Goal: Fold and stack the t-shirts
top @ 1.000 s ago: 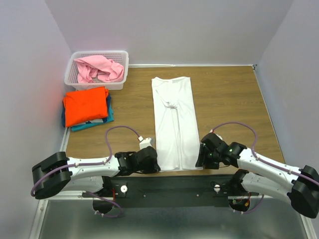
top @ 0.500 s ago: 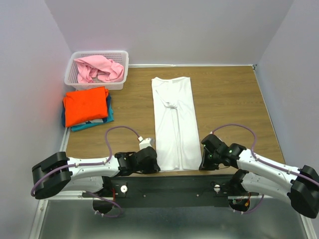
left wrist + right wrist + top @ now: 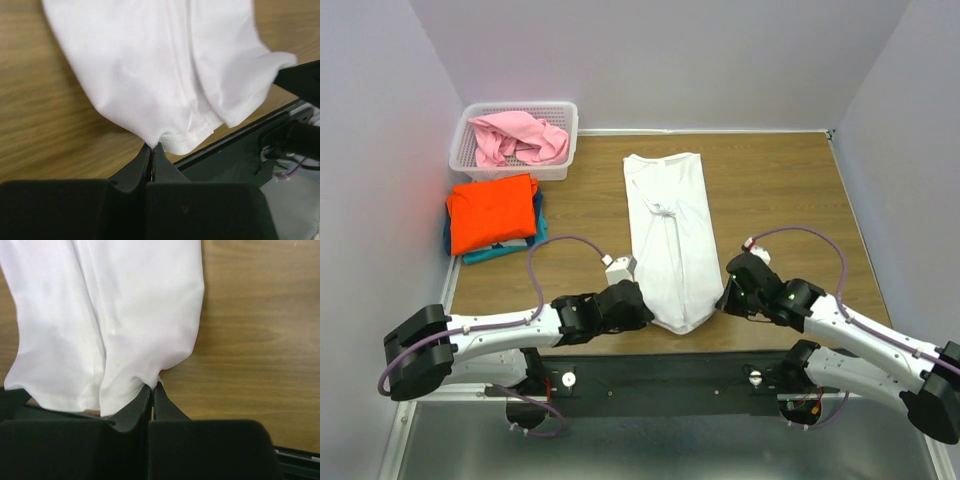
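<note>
Right now we hold the white t-shirt (image 3: pixel 668 235) by its near hem with both arms. Our left gripper (image 3: pixel 152 149) has its fingers pressed together on the left corner of that hem; the wrist view shows the stitched edge caught right at the fingertips, with the cloth rising away from them above the wooden table (image 3: pixel 780 190). Our right gripper (image 3: pixel 152 386) is closed in the same way on the right corner of the hem, a small fold of fabric pinched between its tips.

From above, the shirt lies as a long narrow strip down the middle of the table, collar end at the far side. Its near end is gathered inward and tapers to a rounded point between the two grippers.

At the far left, the pink t-shirt (image 3: pixel 520 138) sits crumpled in the lattice basket (image 3: pixel 550 170). Just near of the basket, the orange t-shirt (image 3: pixel 492 212) lies folded on top of the teal t-shirt (image 3: pixel 510 247), of which only the right and near edges show. That pile is well apart from the white shirt.
</note>
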Motion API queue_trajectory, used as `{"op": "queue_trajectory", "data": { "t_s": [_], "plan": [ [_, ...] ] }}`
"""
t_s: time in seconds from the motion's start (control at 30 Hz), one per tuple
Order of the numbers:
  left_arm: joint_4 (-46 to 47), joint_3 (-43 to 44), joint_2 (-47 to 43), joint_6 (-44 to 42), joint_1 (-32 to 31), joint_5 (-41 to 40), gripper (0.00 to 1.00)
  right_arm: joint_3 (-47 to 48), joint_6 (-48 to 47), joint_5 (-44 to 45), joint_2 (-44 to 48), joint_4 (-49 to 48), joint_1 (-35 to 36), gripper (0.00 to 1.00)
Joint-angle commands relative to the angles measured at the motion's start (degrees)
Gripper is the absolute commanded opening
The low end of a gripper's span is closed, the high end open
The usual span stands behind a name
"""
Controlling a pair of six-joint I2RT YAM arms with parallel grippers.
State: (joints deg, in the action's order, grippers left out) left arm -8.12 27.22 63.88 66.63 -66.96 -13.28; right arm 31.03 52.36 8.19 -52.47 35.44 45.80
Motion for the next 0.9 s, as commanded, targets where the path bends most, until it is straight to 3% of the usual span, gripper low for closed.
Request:
{"op": "queue_trajectory", "data": {
  "t_s": [0.0, 0.4, 0.87],
  "plan": [
    [0.3, 4.9, 0.9, -4.4, 2.0, -7.2, 0.0, 3.8, 0.1, 11.2, -0.5, -2.8, 0.2, 0.06],
    [7.7, 14.0, 6.2, -18.4, 15.9, -3.3, 0.0, 14.1, -6.9, 27.0, -10.7, -13.5, -0.1, 0.04],
    [10.4, 23.1, 19.3, -25.8, 26.0, 1.5, 0.0, 23.3, -11.8, 16.8, -25.0, -22.8, -10.7, 0.03]
  ]
}}
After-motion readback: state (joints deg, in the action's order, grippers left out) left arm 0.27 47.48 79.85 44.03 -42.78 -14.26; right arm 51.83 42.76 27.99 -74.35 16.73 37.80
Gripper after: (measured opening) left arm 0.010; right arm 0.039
